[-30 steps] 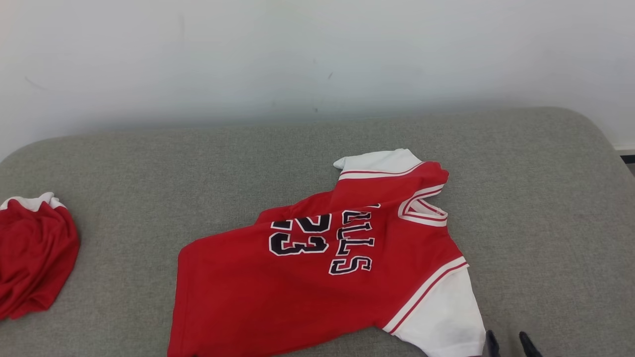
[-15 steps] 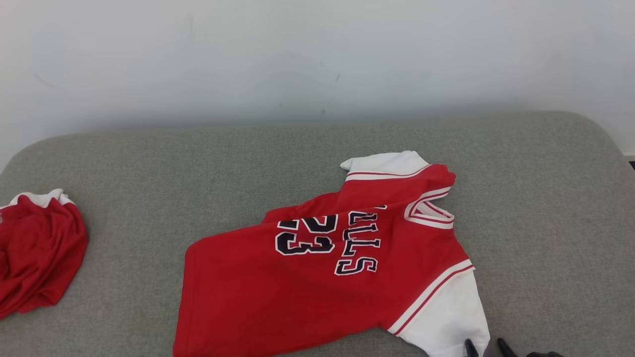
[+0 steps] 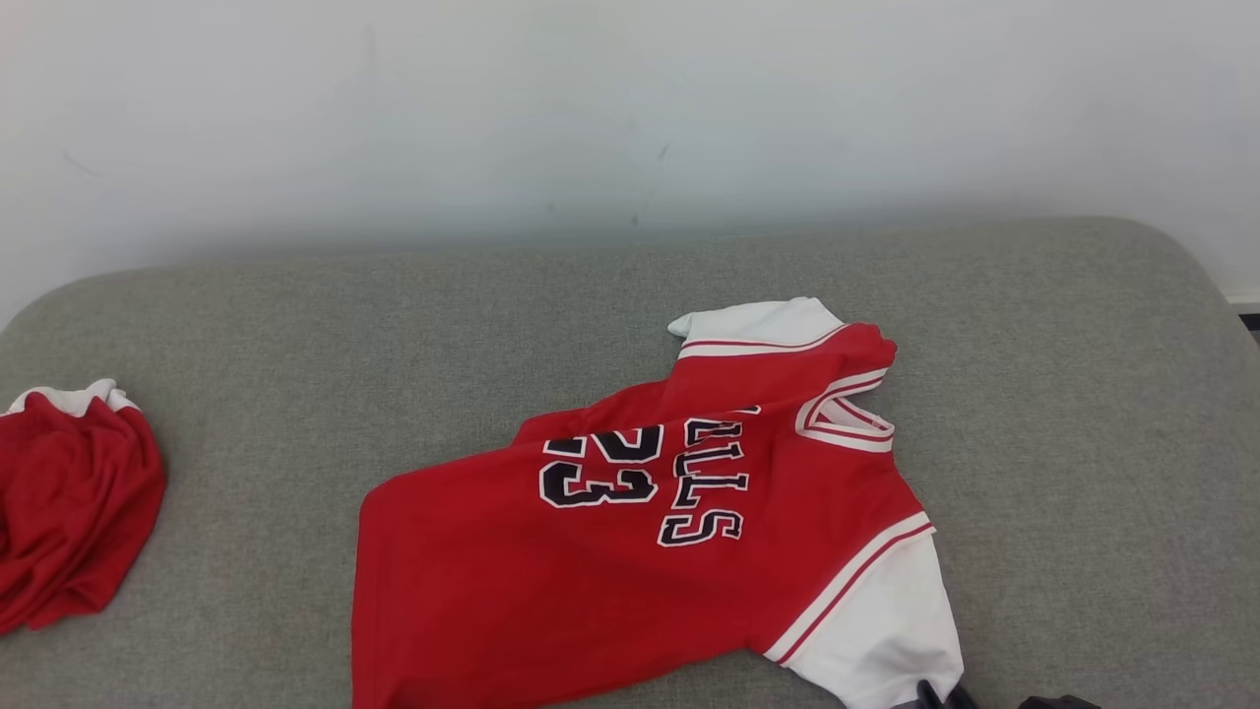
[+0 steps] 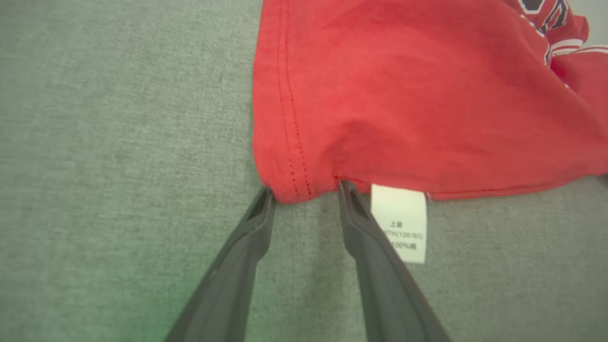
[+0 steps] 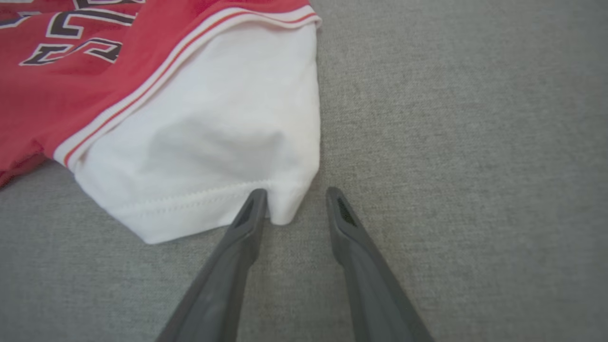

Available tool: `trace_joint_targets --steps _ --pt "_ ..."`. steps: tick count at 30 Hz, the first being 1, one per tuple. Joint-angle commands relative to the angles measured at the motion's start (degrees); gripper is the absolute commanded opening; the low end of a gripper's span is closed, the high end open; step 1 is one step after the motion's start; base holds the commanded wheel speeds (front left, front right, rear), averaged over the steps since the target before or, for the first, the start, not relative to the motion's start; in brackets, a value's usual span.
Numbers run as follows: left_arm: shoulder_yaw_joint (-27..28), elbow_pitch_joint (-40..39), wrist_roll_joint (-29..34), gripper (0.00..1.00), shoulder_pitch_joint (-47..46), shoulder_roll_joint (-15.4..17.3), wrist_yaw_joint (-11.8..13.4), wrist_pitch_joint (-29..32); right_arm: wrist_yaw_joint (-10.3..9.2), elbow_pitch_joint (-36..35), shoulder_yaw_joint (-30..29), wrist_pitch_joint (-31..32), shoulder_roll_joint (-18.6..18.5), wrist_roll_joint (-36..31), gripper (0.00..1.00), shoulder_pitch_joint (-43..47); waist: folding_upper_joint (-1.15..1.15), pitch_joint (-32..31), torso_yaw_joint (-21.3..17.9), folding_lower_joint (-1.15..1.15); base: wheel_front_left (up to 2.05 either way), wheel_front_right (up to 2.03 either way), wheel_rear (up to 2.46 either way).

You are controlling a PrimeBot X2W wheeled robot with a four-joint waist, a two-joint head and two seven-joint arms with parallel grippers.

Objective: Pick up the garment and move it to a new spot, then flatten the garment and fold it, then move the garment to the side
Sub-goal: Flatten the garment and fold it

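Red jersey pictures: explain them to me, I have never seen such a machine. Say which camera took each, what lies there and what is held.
This is a wheeled robot with two arms, each ending in a two-fingered tool. The wide picture comes from a camera on its head, looking down on a grey cushioned surface. On it lies a red jersey with white sleeves, and at the far left a second red garment, crumpled. The other two pictures come from cameras on the wrists, looking along the dark fingers. The left tool stands open at the jersey's hem corner, beside a white label. The right tool stands open at the corner of a white sleeve. Nothing is held: the jersey lies on the surface.
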Motion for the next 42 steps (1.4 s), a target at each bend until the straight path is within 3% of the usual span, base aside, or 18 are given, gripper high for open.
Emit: trace_joint_targets --steps 1,5,13,20,24,28,33,40,42 --pt "-1.3 0.8 -0.7 0.00 0.0 0.2 0.1 -0.2 0.06 0.7 1.0 0.2 0.4 0.5 0.00 0.1 0.00 -0.1 -0.2 0.00 0.00 0.00 0.00" --pt "-1.5 0.0 -2.2 0.00 0.9 0.8 0.1 -0.2 0.05 -0.2 1.7 -0.5 0.0 1.4 0.00 0.1 0.00 -0.4 -0.3 0.00 0.00 0.00 0.00" --pt "2.9 -10.9 1.1 0.00 4.2 2.2 0.1 -0.2 0.05 -11.9 0.4 -1.3 -1.2 3.3 0.00 2.2 0.00 -0.7 -0.4 0.00 0.00 0.00 0.00" --pt "-0.9 -19.0 3.1 0.00 -4.9 7.3 0.1 -0.2 0.05 -22.4 -1.8 3.2 -4.2 3.4 0.00 -4.9 0.00 0.8 -1.0 0.00 0.00 0.00 0.00" --pt "-6.9 -20.8 2.6 0.00 -17.8 13.0 0.1 1.8 0.05 -26.1 -2.5 6.3 -6.6 2.9 0.00 -14.5 0.00 4.1 -1.2 0.00 0.00 0.00 0.00" --pt "-11.8 -21.2 -1.9 0.00 -33.2 17.9 0.1 5.4 0.05 -26.2 -4.0 9.6 -6.3 3.2 0.00 -27.4 0.00 9.6 -2.2 0.00 0.00 0.00 0.00" --pt "-16.7 -17.5 -11.4 0.00 -53.8 21.1 0.1 11.1 0.05 -21.7 -3.3 12.6 -5.6 3.8 0.00 -47.2 0.00 18.0 -3.1 0.00 0.00 0.00 0.00" --pt "-23.2 -9.8 -16.3 0.00 -78.3 23.8 0.1 13.8 0.05 -9.9 -2.0 14.4 -4.7 3.4 0.00 -72.9 0.00 26.6 -4.6 0.00 0.00 0.00 0.00" --pt "-24.2 -9.0 -16.6 0.00 -81.4 24.2 0.1 14.1 0.05 -8.4 -1.7 14.5 -4.3 3.1 0.00 -76.2 0.00 27.8 -4.8 0.00 0.00 0.00 0.00"
